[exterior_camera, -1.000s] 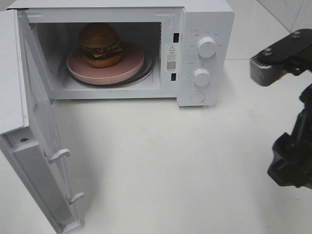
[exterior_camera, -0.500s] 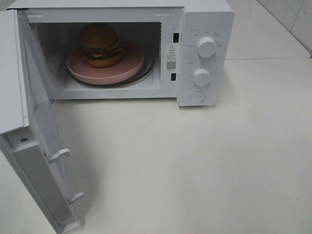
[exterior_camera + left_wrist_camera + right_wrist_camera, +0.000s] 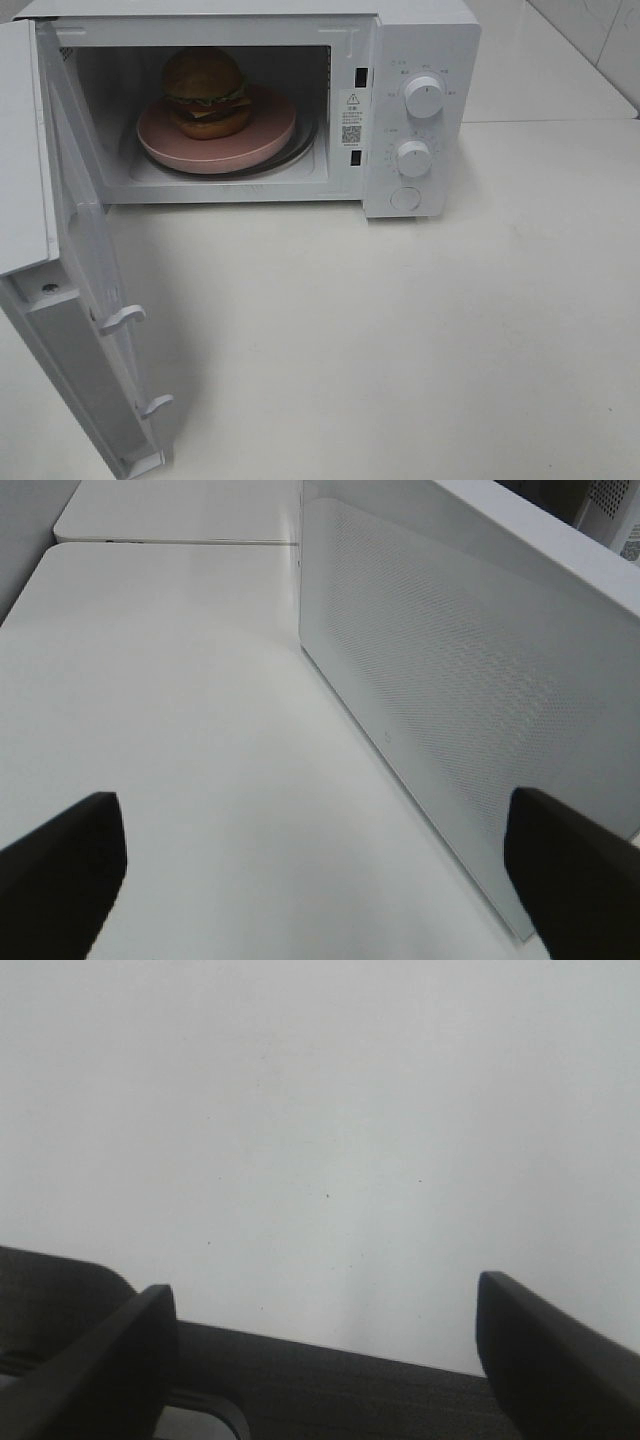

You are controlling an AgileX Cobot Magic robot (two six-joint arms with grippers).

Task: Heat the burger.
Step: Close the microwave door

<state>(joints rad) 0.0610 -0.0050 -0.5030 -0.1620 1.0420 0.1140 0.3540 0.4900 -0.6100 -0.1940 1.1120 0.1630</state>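
R arm has left the high view since a sec ago; R jaws wide over desk (image 3: 320, 1110), L jaws wide by microwave door (image 3: 450, 680), nothing held. Burger (image 3: 205, 92) sits on pink plate (image 3: 270, 135) inside open microwave (image 3: 420, 40).

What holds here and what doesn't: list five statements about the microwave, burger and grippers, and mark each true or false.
1. The burger sits on the pink plate inside the microwave. True.
2. The microwave door is shut. False: it stands wide open.
3. The left gripper is open and empty. True.
4. The right gripper grips the pink plate. False: it is open, with nothing between its fingers.
5. The control panel carries two round knobs. True.
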